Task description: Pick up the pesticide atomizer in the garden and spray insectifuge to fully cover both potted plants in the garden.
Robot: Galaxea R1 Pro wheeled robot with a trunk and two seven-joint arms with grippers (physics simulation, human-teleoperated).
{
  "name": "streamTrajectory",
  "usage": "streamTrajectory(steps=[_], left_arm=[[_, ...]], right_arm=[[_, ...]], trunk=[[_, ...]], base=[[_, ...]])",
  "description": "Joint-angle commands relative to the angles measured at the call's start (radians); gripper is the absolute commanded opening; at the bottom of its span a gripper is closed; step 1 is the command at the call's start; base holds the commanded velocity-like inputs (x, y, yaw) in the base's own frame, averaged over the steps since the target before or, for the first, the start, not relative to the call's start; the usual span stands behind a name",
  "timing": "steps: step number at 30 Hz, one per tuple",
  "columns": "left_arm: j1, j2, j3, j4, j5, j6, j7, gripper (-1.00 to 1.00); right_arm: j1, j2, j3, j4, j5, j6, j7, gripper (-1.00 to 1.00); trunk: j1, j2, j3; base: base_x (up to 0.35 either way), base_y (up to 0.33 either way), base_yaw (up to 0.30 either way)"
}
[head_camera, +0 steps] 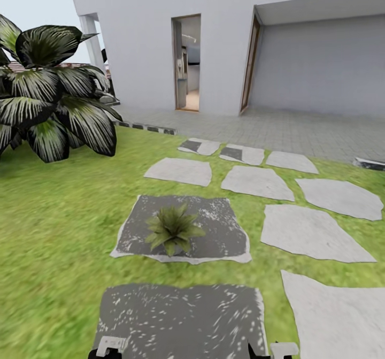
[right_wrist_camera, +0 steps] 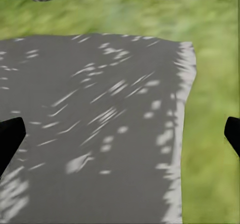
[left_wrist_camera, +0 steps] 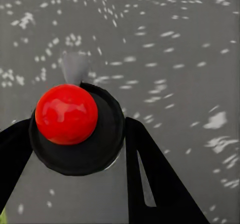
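One potted plant [head_camera: 172, 228], a low rosette of pointed green leaves, stands on a dark speckled stepping stone [head_camera: 214, 225] ahead of me; its leaves hide the pot. In the left wrist view my left gripper [left_wrist_camera: 75, 129] is shut on the pesticide atomizer [left_wrist_camera: 85, 154]. I see the bottle from above as a round dark top with a red knob, held over speckled grey stone. My right gripper [right_wrist_camera: 120, 139] is open, its black fingertips [right_wrist_camera: 9, 136] far apart above another dark stone [right_wrist_camera: 90, 124]. The second potted plant is out of view.
A big striped-leaf shrub [head_camera: 51, 97] stands at the left on the lawn [head_camera: 53, 230]. Pale stepping stones [head_camera: 310, 230] lead right toward the grey paved strip and the white house with an open doorway [head_camera: 187, 62]. A dark stone [head_camera: 182, 316] lies just under my arms.
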Motion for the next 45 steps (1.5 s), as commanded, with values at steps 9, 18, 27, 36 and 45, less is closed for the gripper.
streamTrajectory(steps=[9, 18, 27, 36, 45], left_arm=[[0.001, 0.020, 0.012, -0.014, -0.008, -0.003, -0.008, -1.00], [-0.017, 0.022, -0.129, -0.082, -0.200, 0.014, -0.164, -1.00], [-0.163, 0.055, -0.151, -0.085, -0.450, 0.097, -0.618, -1.00], [-0.241, 0.049, -0.152, -0.088, -0.584, 0.196, -0.760, -1.00], [-0.242, -0.077, -0.152, -0.217, -0.751, 0.316, -0.866, -1.00]], right_arm=[[-0.001, -0.014, 0.000, -0.007, -0.009, -0.004, 0.010, 1.00], [-0.010, -0.031, 0.015, -0.199, 0.308, 0.029, 0.015, 1.00], [-0.085, -0.031, 0.015, -0.364, 0.746, 0.202, 0.356, 1.00], [-0.155, 0.000, 0.021, -0.416, 0.761, 0.284, 0.626, -1.00], [-0.157, 0.102, 0.022, -0.496, 0.836, 0.289, 0.793, -1.00]], trunk=[[0.000, 0.000, -0.001], [0.000, 0.000, -0.001], [0.000, 0.000, -0.001], [0.000, 0.000, -0.001], [0.000, 0.000, -0.001]], base=[[0.336, 0.000, 0.000], [0.108, 0.000, 0.000], [0.001, 0.000, 0.000], [0.000, 0.000, 0.000], [0.000, 0.000, 0.000]])
